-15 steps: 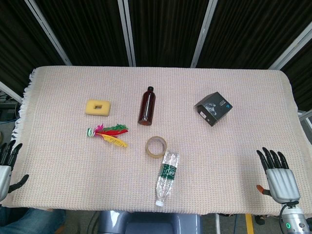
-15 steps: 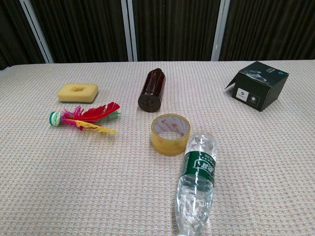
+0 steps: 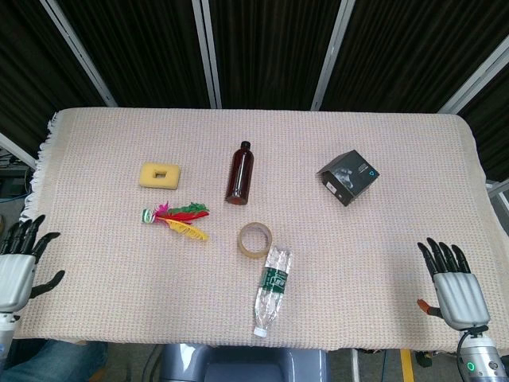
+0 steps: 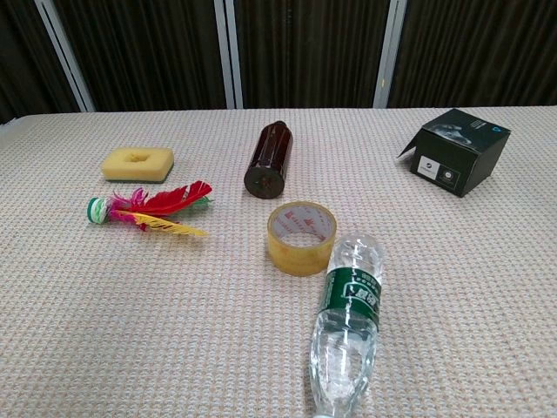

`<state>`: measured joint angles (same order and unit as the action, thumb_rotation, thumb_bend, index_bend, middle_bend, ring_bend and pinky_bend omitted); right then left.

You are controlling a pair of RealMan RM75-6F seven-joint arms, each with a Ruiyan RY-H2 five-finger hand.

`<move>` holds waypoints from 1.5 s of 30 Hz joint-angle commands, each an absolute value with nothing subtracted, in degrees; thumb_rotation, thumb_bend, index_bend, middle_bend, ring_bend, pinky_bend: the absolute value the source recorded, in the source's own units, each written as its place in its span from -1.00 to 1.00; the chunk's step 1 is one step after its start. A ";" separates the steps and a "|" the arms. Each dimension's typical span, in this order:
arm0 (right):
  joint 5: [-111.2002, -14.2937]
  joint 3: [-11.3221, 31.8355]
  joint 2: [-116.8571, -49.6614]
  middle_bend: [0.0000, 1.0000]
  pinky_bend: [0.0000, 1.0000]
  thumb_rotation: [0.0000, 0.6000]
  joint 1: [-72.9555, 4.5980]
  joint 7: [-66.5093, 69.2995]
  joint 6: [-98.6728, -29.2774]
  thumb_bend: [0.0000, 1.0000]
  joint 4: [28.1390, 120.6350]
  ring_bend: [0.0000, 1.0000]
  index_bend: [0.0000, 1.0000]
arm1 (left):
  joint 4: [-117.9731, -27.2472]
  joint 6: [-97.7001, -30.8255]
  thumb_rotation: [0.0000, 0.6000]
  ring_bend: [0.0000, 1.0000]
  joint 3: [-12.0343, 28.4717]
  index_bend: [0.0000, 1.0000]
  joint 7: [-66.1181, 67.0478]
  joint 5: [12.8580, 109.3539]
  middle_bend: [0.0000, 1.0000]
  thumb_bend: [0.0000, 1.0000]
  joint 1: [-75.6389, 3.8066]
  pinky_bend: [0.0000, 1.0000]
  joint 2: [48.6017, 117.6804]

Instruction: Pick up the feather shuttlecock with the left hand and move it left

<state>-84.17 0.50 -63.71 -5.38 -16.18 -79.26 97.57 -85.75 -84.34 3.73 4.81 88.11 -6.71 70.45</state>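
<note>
Feather shuttlecock (image 3: 175, 220) lies flat on the table (image 3: 382, 143), left of centre, base pointing at the left edge, feathers fanned toward the middle. Nothing is touching it.

Left hand (image 3: 20, 263) sits at the near left corner, just at the table's edge, fingers spread, released, holding nothing. Well apart from the shuttlecock. Only the head view shows it.

Right hand (image 3: 453, 282) is at the near right corner, fingers straight and apart, also holding nothing. Not visible from the chest view.

Other items on the cloth:
- yellow sponge (image 3: 160, 174) just behind the shuttlecock, toward the far edge, not touching it
- brown bottle (image 3: 241, 173) lying on its side near the middle, cap toward the far edge
- tape roll (image 3: 255, 239) standing on its flat side, nearer than the brown bottle
- clear water bottle (image 3: 272, 288) lying down, one end close beside the tape, cap toward the near edge
- black box (image 3: 348, 177) over on the right half, tilted
</note>
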 commanded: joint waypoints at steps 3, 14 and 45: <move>-83.20 1.04 -63.61 -1.00 -1.00 1.00 -6.65 -15.74 -77.15 -0.88 97.42 -1.00 -1.00 | -80.04 -77.24 1.00 -1.00 8.60 -0.23 6.47 87.16 -1.00 -0.49 -15.27 -1.00 78.55; -83.12 1.42 -62.26 -1.00 -1.00 1.00 -7.78 -12.39 -75.63 -0.87 96.95 -1.00 -1.00 | -68.80 -64.60 1.00 -1.00 12.93 -0.21 8.61 80.83 -1.00 -0.36 -27.12 -1.00 90.82; -81.51 1.72 -60.49 -1.00 -1.00 1.00 -6.96 -8.78 -76.46 -0.88 95.95 -1.00 -1.00 | -42.98 -54.33 1.00 -1.00 10.64 0.17 -1.92 81.28 -1.00 -0.17 -42.72 -1.00 110.49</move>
<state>-81.54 1.71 -60.47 -6.94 -8.75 -76.50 95.96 -43.88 -53.63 11.06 -1.20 80.71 -42.34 109.83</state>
